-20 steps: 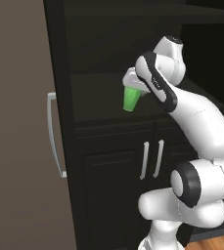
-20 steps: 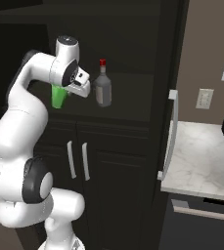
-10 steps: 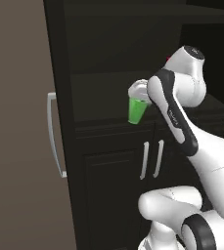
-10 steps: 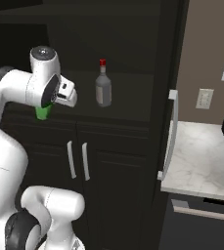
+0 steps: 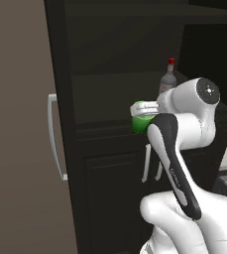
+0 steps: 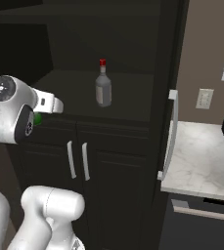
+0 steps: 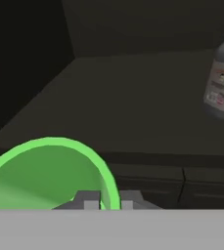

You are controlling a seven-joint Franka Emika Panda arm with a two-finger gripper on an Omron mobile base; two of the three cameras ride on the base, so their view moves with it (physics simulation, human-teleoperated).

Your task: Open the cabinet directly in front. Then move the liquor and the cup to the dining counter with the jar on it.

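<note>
Clamping the rim of the small bright green cup (image 7: 45, 171) just outside the opened near-black cabinet (image 6: 133, 29), the hand (image 7: 106, 201) is lifting it clear, while the red-capped greyish liquor bottle (image 6: 102, 85) is waiting on the shelf (image 7: 143, 107), leaving both deliveries undone.

The cup (image 7: 47, 173) in my gripper (image 7: 106, 201) is bright green, with a lighter green rim. My fingers (image 7: 91, 201) are grey. The bottle (image 6: 103, 86) is clear and greyish, with a pale label and a red cap. The cabinet (image 6: 133, 44) is almost black, outside and also inside on the shelf. Its long handles (image 5: 56, 136) are pale, nearly white. The two short handles (image 6: 78, 160) on the lower doors are pale too. The counter (image 6: 201, 163) on the right is white with thin grey veins, like marble. The wall (image 6: 201, 53) behind it is brownish grey. The socket (image 6: 204, 99) on this wall is a light cream colour.
</note>
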